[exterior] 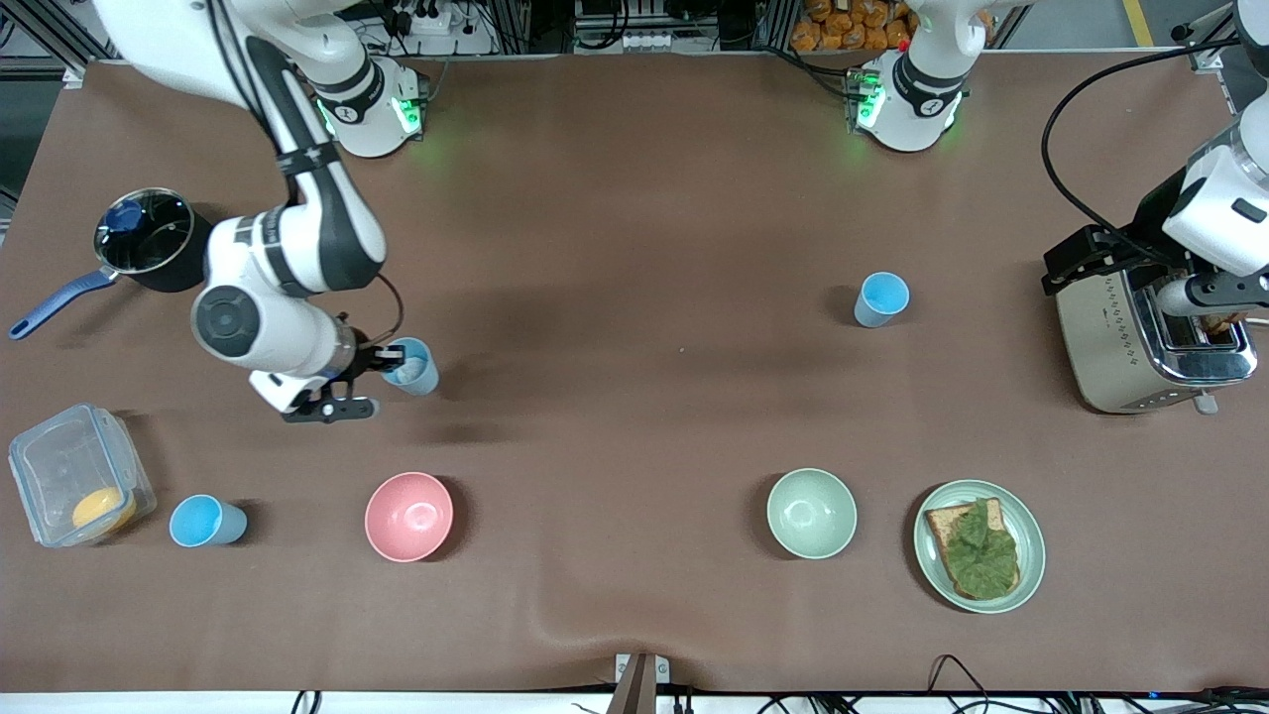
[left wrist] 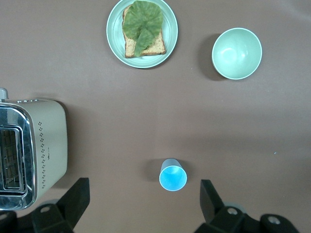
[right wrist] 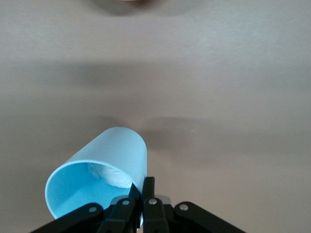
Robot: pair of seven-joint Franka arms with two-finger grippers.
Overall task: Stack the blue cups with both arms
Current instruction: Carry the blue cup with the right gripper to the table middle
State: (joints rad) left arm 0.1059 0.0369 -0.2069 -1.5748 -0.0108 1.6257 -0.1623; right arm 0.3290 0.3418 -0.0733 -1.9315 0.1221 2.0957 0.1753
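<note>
Three blue cups show in the front view. One blue cup (exterior: pixel 411 365) (right wrist: pixel 102 179) is tilted, with my right gripper (exterior: pixel 389 359) (right wrist: pixel 148 182) shut on its rim, one finger inside and one outside; something white lies inside it. A second blue cup (exterior: pixel 881 298) (left wrist: pixel 173 177) stands upright toward the left arm's end. High over the table beside it, my left gripper (left wrist: pixel 144 196) is open, its fingers (left wrist: pixel 77 196) wide apart and touching nothing. The third blue cup (exterior: pixel 205 522) stands near the front camera, at the right arm's end.
A pink bowl (exterior: pixel 408 516) and a pale green bowl (exterior: pixel 811 513) sit nearer the front camera. A plate with toast and lettuce (exterior: pixel 980 545) and a toaster (exterior: pixel 1150 332) are at the left arm's end. A dark saucepan (exterior: pixel 149 243) and a clear box (exterior: pixel 74 476) are at the right arm's end.
</note>
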